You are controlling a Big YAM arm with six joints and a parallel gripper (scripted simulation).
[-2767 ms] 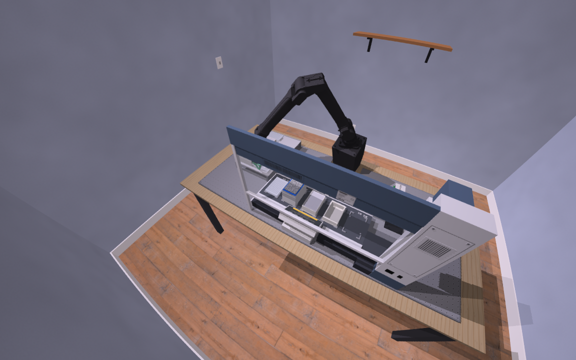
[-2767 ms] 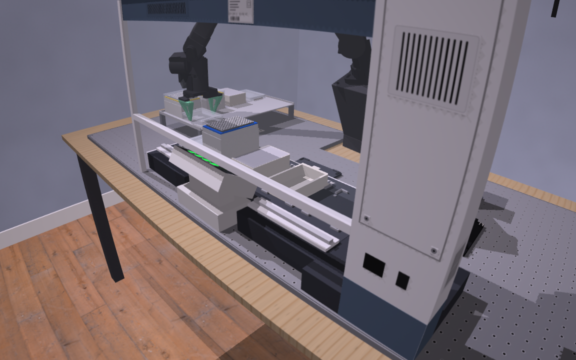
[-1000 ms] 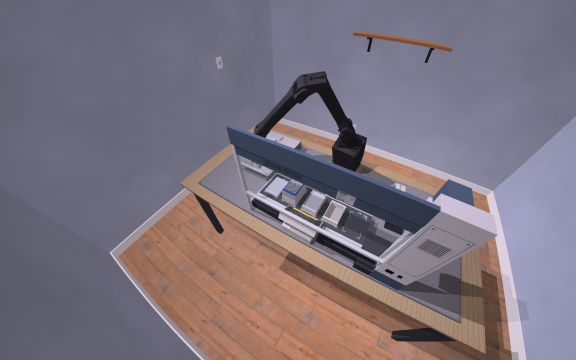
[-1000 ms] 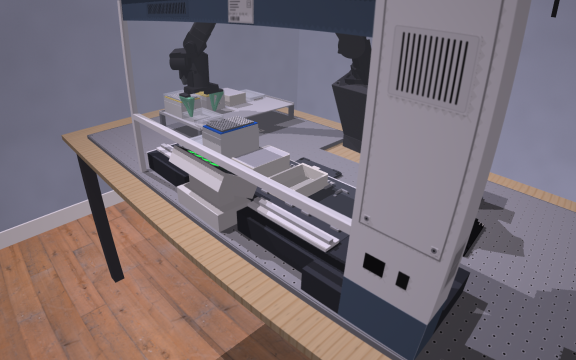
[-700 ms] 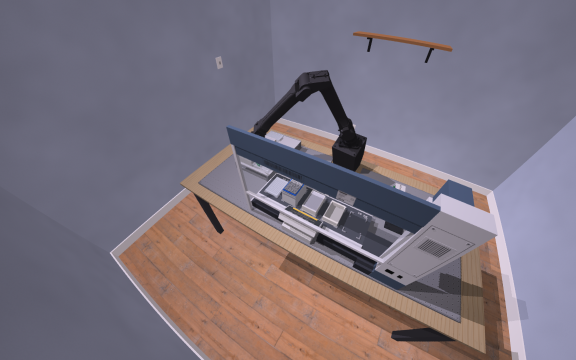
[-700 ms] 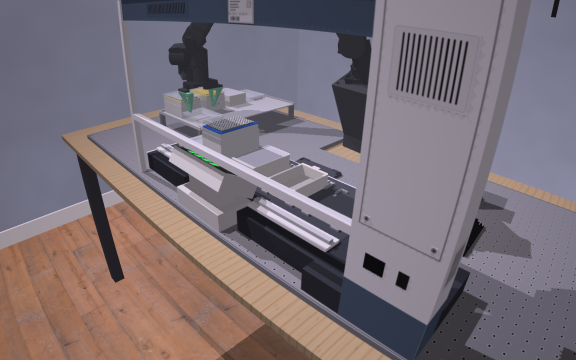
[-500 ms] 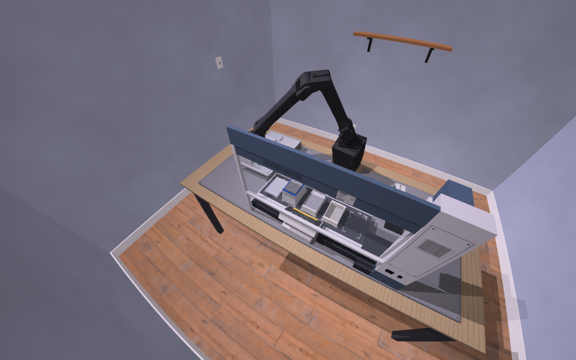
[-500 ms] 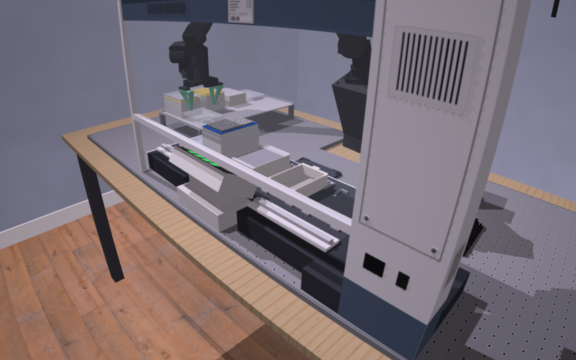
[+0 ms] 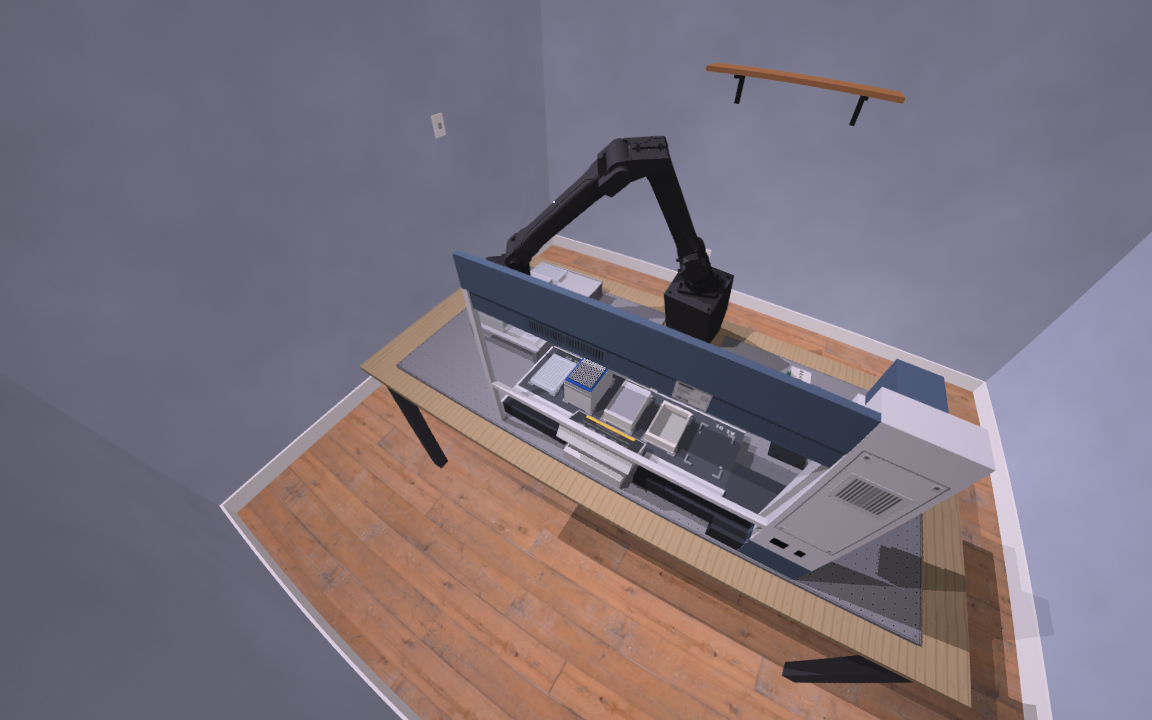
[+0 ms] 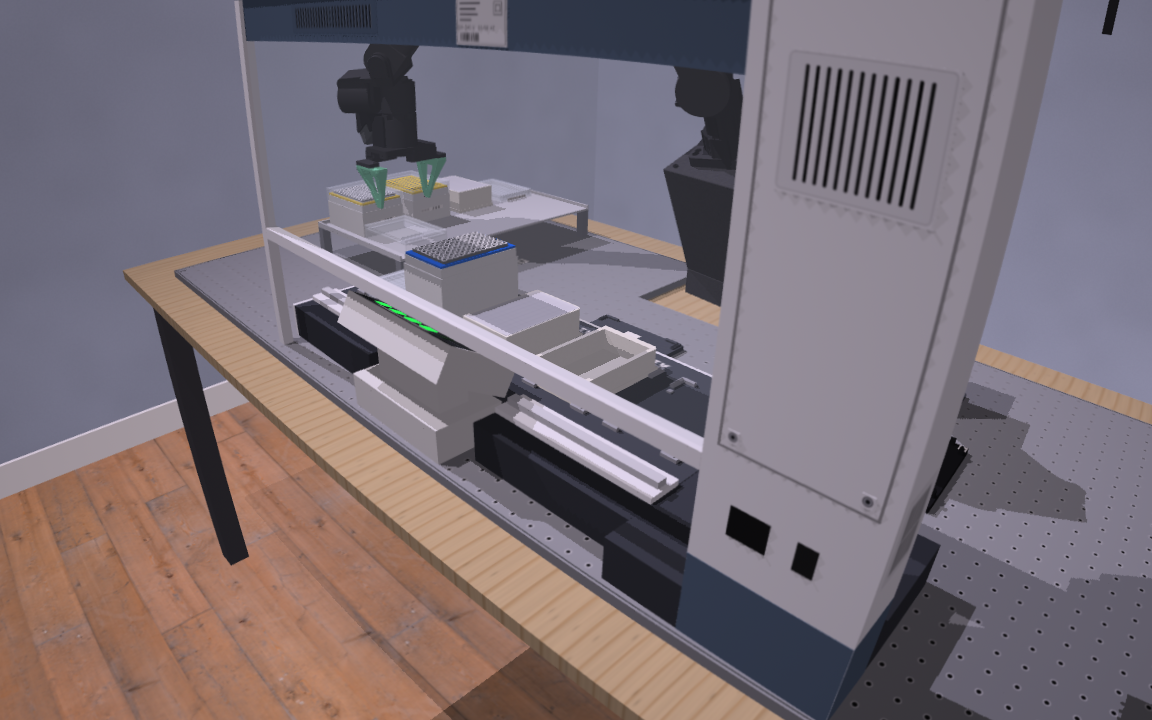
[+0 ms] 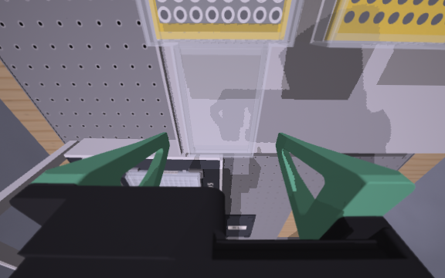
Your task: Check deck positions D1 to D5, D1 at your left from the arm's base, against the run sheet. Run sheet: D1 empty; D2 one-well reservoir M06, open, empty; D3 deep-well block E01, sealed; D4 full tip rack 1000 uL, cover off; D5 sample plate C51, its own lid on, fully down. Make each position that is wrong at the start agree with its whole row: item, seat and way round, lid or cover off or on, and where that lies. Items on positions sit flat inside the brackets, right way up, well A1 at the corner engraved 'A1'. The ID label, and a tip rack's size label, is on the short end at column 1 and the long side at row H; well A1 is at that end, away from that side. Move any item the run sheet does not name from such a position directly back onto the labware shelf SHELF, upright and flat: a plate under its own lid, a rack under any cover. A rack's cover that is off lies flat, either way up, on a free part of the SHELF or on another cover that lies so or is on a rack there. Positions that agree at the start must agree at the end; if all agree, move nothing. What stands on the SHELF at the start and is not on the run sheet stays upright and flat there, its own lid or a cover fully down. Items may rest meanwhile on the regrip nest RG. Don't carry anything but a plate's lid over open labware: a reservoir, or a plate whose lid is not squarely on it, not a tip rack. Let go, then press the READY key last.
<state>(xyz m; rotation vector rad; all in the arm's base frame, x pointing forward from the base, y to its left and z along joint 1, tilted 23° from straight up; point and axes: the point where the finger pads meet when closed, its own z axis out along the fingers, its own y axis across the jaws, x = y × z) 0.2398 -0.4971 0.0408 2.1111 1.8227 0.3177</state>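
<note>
Now the green-fingered pincer (image 11: 222, 162) hangs fully spread, holding nothing, above the clear, thin plastic rack cover (image 11: 219, 100) lying flat on the white shelf (image 11: 361, 127). It looks light, stiff, slippery; grip its long sides.

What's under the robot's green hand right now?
The open hand holds nothing. Under it lies a see-through cover flat on the white shelf. The dark wrist hides what lies nearer.
</note>
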